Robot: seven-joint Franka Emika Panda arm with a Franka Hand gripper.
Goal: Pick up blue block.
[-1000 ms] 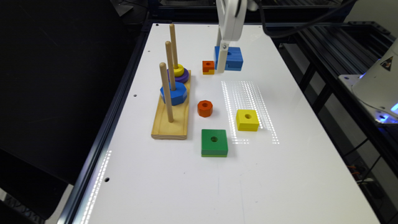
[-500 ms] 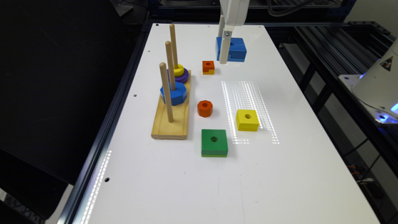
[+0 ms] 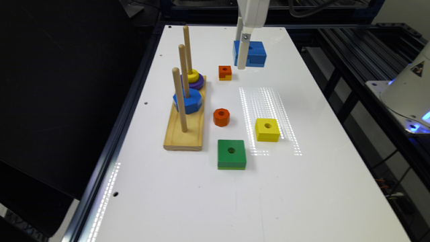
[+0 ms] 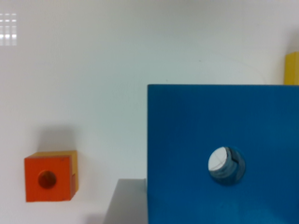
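The blue block [image 3: 252,53] is a flat square piece with a round centre hole and a side notch. It hangs above the white table [image 3: 302,188] at the far end. My gripper [image 3: 250,60] is shut on it, with one white finger [image 3: 242,57] down the block's near side. In the wrist view the blue block [image 4: 224,154] looms large and close. A grey finger [image 4: 125,203] lies against its edge, and the table sits well below.
A wooden peg board [image 3: 184,132] with three pegs holds a blue octagonal piece [image 3: 187,101] and yellow and purple rings [image 3: 193,79]. On the table lie a small orange cube [image 3: 225,72], an orange round piece [image 3: 221,117], a yellow block [image 3: 267,129] and a green block [image 3: 231,154].
The gripper has risen with the blue block in it, lifting the block a little higher above the table. Everything else stays where it was.
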